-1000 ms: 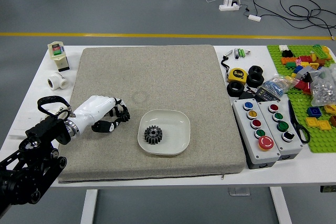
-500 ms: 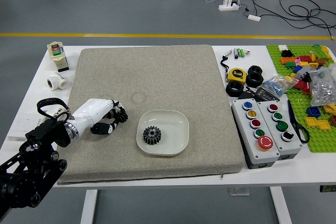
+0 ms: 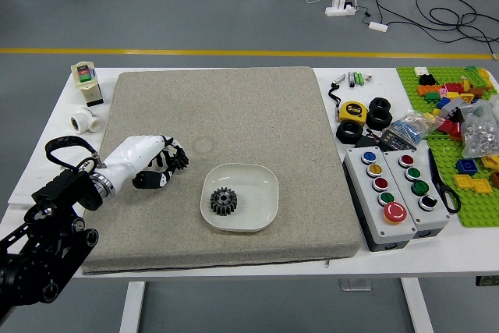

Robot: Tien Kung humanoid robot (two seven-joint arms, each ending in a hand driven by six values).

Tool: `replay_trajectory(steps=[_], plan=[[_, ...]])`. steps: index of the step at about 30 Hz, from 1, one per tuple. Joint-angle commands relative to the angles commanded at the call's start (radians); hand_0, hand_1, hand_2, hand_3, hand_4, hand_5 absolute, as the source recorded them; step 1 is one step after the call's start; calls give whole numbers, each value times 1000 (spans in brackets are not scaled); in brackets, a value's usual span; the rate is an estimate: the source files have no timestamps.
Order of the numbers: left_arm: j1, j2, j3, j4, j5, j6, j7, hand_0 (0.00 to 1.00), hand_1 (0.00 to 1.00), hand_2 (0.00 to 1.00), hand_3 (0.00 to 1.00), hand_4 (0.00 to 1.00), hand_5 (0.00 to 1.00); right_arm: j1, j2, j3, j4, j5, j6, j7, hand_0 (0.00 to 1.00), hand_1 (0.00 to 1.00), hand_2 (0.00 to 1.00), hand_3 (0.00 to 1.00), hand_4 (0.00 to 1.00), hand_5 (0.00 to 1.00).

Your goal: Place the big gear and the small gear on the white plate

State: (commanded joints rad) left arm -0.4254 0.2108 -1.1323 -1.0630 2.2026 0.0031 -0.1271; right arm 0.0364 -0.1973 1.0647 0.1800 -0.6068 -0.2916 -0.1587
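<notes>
Head view, set high and well back on the near side, facing forward and down over the white table (image 3: pixel 468 250) and floor (image 3: pixel 195 21).

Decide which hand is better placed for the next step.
Left, I'd judge: the left hand is over the mat, near the plate bearing a gear; the right hand is out of view.
</notes>
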Motion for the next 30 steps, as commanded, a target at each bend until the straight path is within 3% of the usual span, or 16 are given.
replay_trajectory(steps=[8,17,18,23,24,29,30], plan=[[6,1,16,-91,-19,-4,12,290,419,480,564,283,2,4,-1,-1,0,4,0,1,611,608,695,570,770,736],[-13,5,133,-244,22,17,33,292,419,481,565,288,2,10,-3,0,0,4,1,1,611,607,695,572,770,737],[-16,6,152,-254,28,20,35,294,433,498,570,351,2,11,-3,0,0,4,1,1,611,607,695,570,771,737],[-41,-12,220,-249,36,31,41,294,433,498,570,351,2,14,-4,0,0,2,1,1,611,607,695,570,771,737],[-46,-19,228,-241,51,31,44,319,466,536,584,430,24,15,-4,-1,0,2,1,1,612,607,695,571,771,737],[-55,-38,249,-222,66,13,62,319,466,536,584,430,24,16,-5,-1,0,4,2,3,612,607,695,571,771,737],[-58,-40,256,-218,66,3,68,447,584,695,649,735,192,17,-6,0,0,3,2,3,611,608,694,570,770,736]])
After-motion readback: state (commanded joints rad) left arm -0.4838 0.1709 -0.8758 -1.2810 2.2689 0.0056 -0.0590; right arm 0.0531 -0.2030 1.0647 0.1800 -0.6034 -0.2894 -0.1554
